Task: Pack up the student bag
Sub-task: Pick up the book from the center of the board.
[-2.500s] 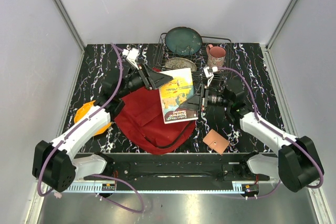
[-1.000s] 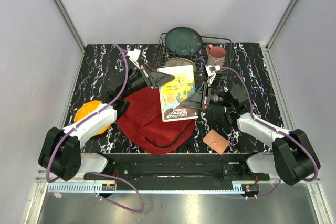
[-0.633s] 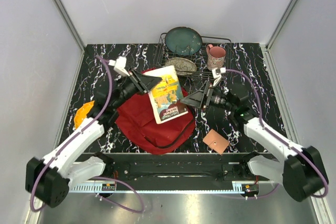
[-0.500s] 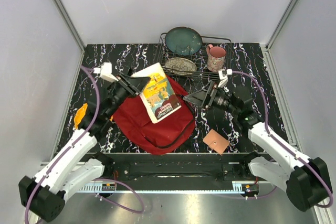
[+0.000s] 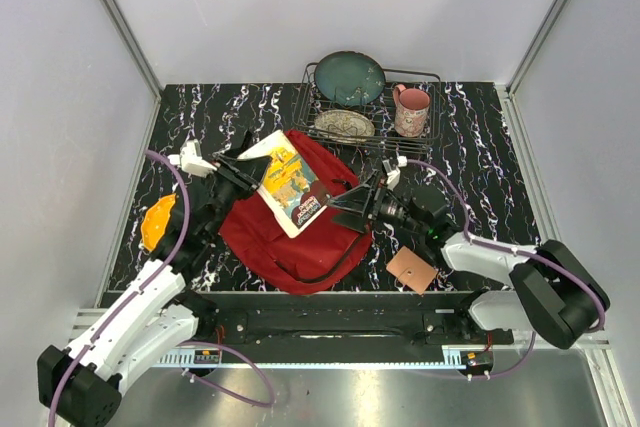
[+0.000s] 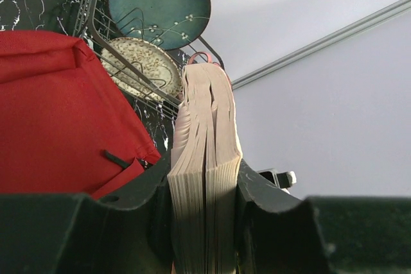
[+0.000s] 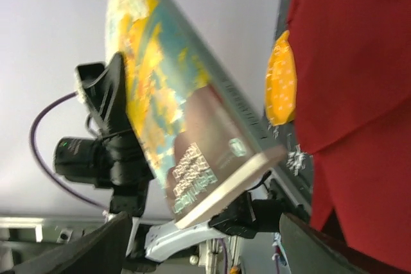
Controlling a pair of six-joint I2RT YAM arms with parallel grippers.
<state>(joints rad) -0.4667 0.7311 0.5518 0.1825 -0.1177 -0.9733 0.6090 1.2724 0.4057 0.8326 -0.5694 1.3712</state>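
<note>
The bag (image 5: pixel 285 242) lies flat on the table (image 5: pixel 190 117) in the middle of the top view, a rounded red heap. Its longer run goes from the upper edge, just beside the rack (image 5: pixel 305 97), down toward the arm bases. Black trim curves along its lower right edge; which end is its top I cannot tell

The left gripper (image 5: pixel 250 169) is clamped on the upper left end of a book (image 5: pixel 290 185). In the left wrist view the page edges (image 6: pixel 205 184) stand upright between its jaws. The book hangs above the bag's upper half, its long axis running from upper left to lower right, cover up

The right gripper (image 5: pixel 345 209) has its jaws wide apart just off the book's lower right corner, holding nothing

Bare table shows at the upper left and along the right side. An orange thing (image 5: pixel 157 224) lies near the left edge, a brown square (image 5: pixel 411 269) just off the bag's lower right, and a mug (image 5: pixel 411 109) in the rack at upper right
</note>
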